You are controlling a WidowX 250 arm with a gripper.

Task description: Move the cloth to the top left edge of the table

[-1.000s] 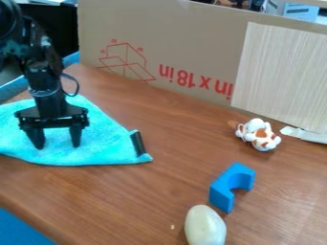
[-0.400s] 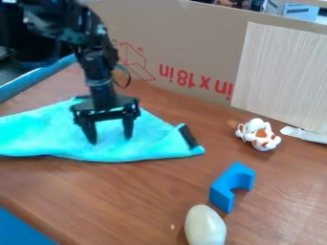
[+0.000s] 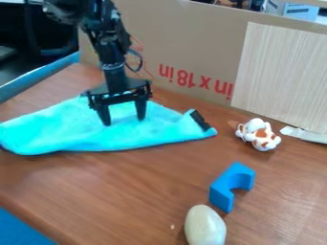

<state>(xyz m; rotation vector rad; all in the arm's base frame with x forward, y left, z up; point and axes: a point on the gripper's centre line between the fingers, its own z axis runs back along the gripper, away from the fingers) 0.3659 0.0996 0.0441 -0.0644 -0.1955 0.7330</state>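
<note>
Cloth point(image 3: 70, 131) lies spread beneath the pincer point(image 3: 123, 120), reaching out both sides

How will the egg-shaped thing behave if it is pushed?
The egg-shaped thing will probably roll, as its sides are rounded. It may curve rather than go straight, since it is longer than wide. Its smooth surface might also feel slippery.

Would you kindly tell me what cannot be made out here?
Camera view:
- Egg: lower end cut off by bottom edge.
- Arm: upper part cut off by top edge.
- Table under the cloth: hidden by it.
- Whether the end effector touches the cloth: unclear at this slant.
</note>
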